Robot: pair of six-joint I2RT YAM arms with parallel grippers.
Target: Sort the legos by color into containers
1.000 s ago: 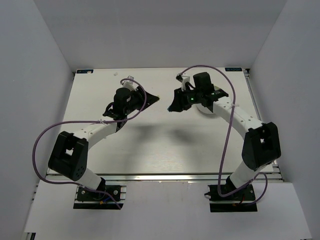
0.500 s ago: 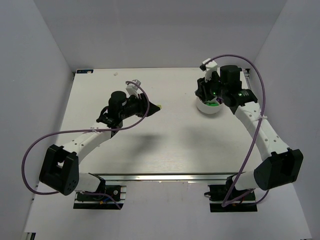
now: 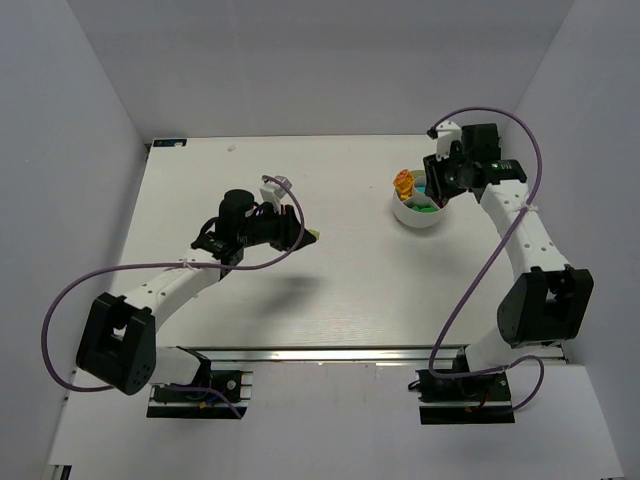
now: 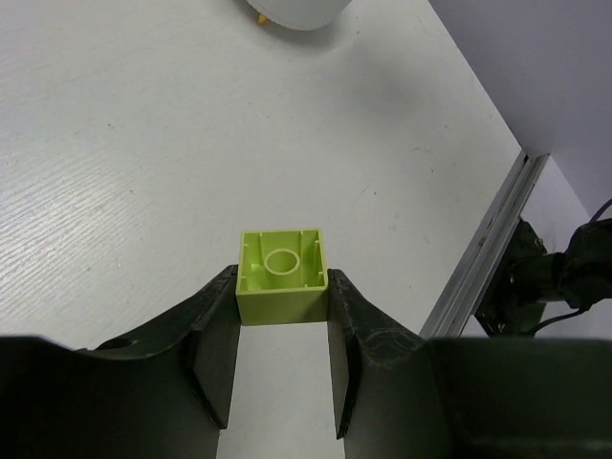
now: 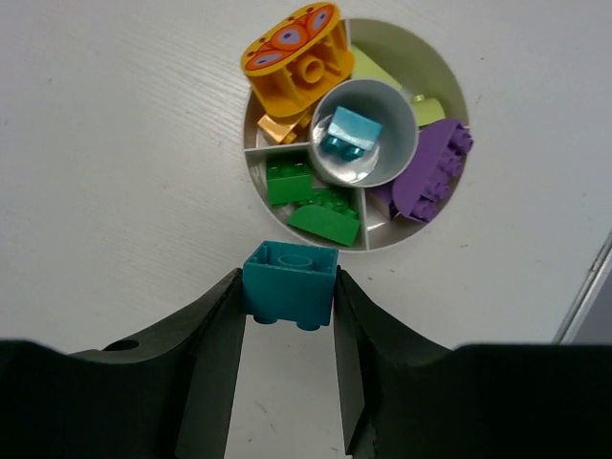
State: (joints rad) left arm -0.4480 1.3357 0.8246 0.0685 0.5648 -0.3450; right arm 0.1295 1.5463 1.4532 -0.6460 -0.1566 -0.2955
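Observation:
My left gripper (image 4: pixel 282 296) is shut on a pale yellow-green lego (image 4: pixel 281 275), hollow underside facing the camera, held above the table left of centre (image 3: pixel 308 235). My right gripper (image 5: pixel 289 298) is shut on a teal lego (image 5: pixel 290 284), just outside the near rim of the round white divided bowl (image 5: pixel 442 72). In the bowl lie an orange piece (image 5: pixel 295 57), green legos (image 5: pixel 308 196), purple legos (image 5: pixel 435 172), a pale yellow-green lego (image 5: pixel 432 109) and a cyan lego (image 5: pixel 349 131) in the middle cup. In the top view the bowl (image 3: pixel 420 220) sits back right, the right gripper (image 3: pixel 442 175) over it.
The table's right edge with its metal rail (image 4: pixel 497 229) shows in the left wrist view. The bowl's rim (image 4: pixel 296 14) shows at the top of that view. White walls enclose the table on three sides.
The right arm has swung right and back, from left of the bowl to its far right side, uncovering the bowl. The left gripper has shifted slightly nearer, still holding its lego.

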